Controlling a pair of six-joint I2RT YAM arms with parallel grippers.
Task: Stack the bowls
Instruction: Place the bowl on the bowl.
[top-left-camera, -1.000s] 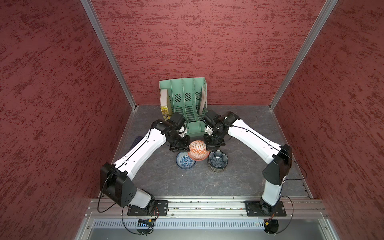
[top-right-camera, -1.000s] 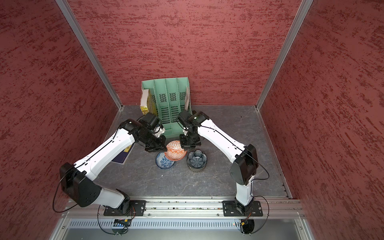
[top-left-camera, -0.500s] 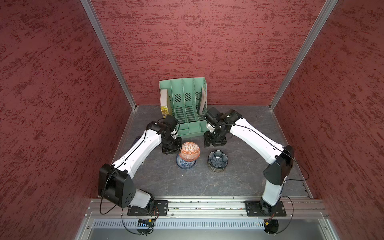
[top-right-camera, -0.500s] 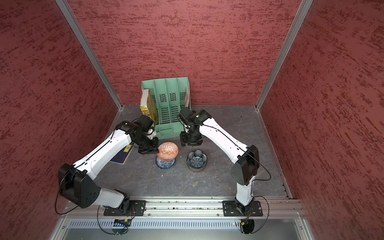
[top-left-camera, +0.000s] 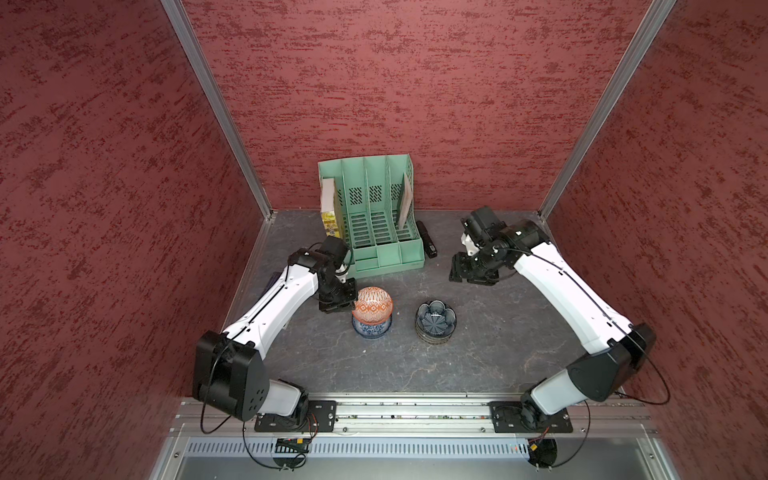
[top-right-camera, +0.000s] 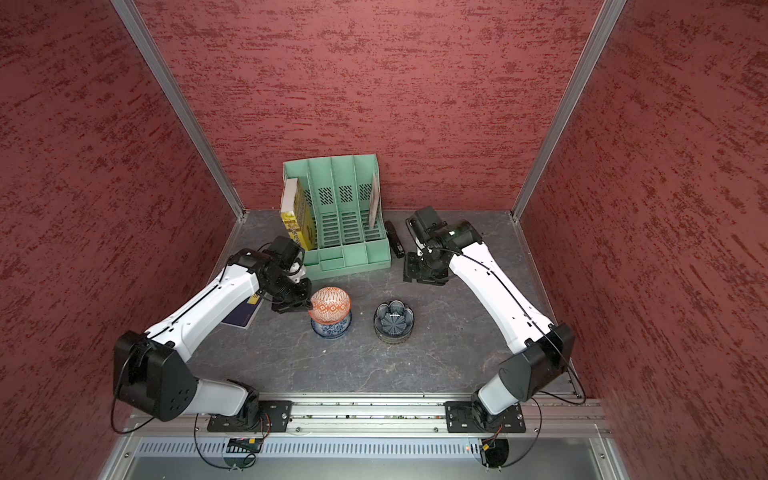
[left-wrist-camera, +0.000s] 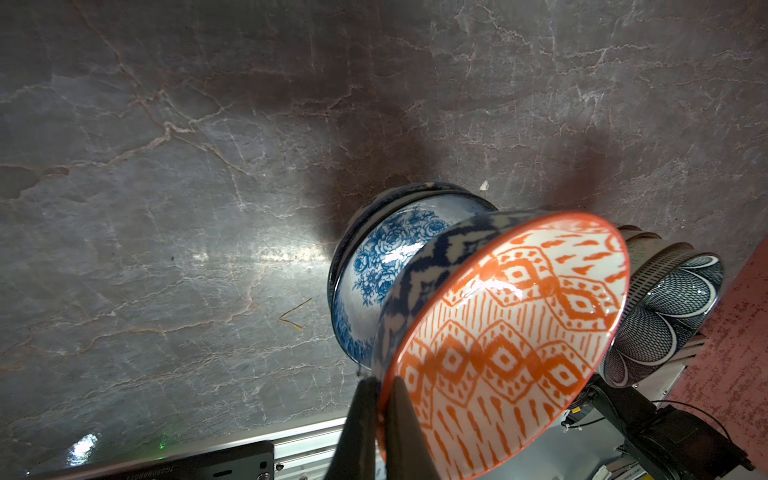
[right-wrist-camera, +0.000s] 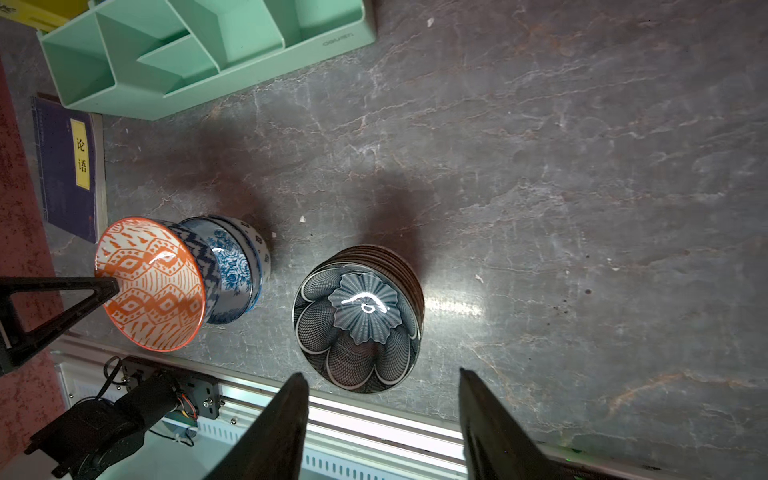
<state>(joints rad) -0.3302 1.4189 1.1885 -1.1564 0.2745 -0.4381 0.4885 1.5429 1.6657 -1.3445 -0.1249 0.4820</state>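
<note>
Pinching the rim of the orange-red bowl (top-left-camera: 372, 305) between tight jaws, the left gripper (left-wrist-camera: 380, 384) holds it directly above the blue-white bowls (top-left-camera: 371, 330), so the coming move is straight down; whether they touch, I cannot tell. The right gripper (right-wrist-camera: 380, 374) hangs open and empty, well apart, beyond the dark flower bowl (top-left-camera: 435, 318) on the grey table (top-left-camera: 374, 370).
</note>
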